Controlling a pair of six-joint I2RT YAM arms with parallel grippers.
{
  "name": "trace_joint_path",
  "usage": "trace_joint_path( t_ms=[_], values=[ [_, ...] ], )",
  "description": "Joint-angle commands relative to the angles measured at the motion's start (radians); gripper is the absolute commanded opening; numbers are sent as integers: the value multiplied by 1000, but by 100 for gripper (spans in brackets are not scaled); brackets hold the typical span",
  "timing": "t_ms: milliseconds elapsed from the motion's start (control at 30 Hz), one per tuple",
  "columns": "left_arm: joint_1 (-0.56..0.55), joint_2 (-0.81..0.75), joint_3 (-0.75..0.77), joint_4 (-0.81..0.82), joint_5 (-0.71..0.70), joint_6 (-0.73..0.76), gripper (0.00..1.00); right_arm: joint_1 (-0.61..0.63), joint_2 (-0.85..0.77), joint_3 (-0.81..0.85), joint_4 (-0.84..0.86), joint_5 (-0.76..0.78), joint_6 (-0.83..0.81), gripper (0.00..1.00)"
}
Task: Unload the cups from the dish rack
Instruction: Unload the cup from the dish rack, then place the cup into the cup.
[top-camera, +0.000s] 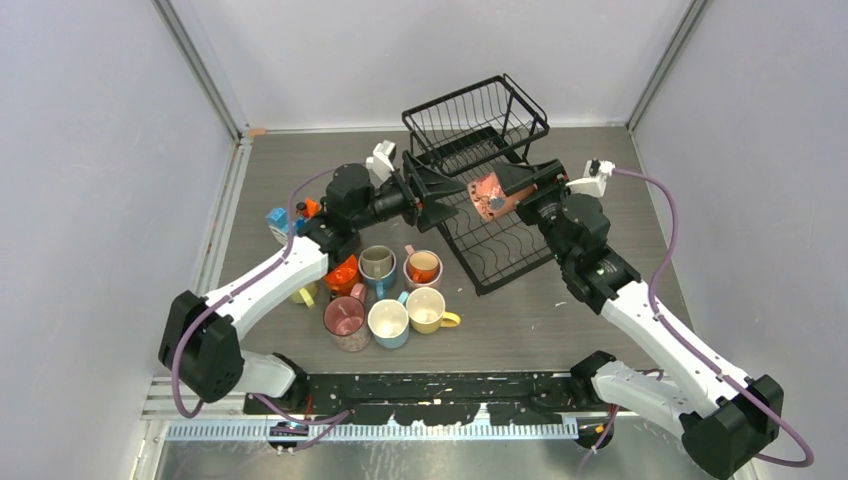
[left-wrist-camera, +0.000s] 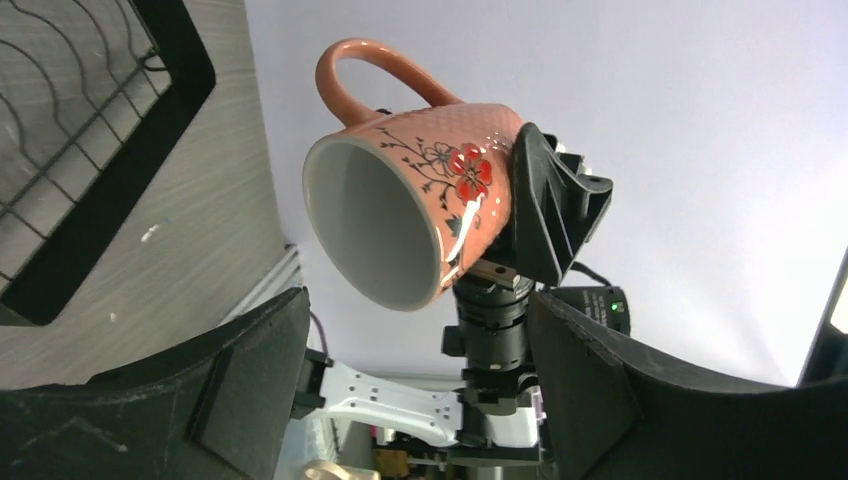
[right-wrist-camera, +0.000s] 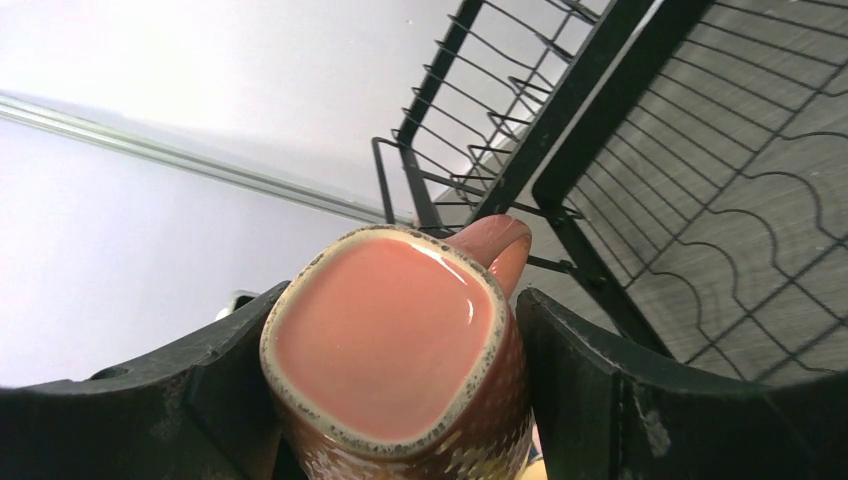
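Grey table, white walls. My right gripper grips salmon mug by base, above rack tray. My left gripper wide, empty, near mug. I should straddle body with 2 fingers before closing.

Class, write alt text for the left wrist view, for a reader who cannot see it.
A salmon mug with a red flower print is held tilted in the air by the right gripper, its mouth toward the camera. The open left gripper frames the bottom edge, and a corner of the black dish rack shows upper left.
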Motion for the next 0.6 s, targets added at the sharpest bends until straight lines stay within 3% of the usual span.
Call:
trace_joint_path(
  t_ms=[0,233,567],
  values=[
    [-27,28,-13,172,12,-137,80,24,-34,-20,246,50,97,25],
    [-64,66,-49,302,-16,-238,70,52,-25,-55,325,74,95,25],
    [-80,70,-51,392,-44,-293,46,80,-1,-107,431,64,111,25]
  ],
)
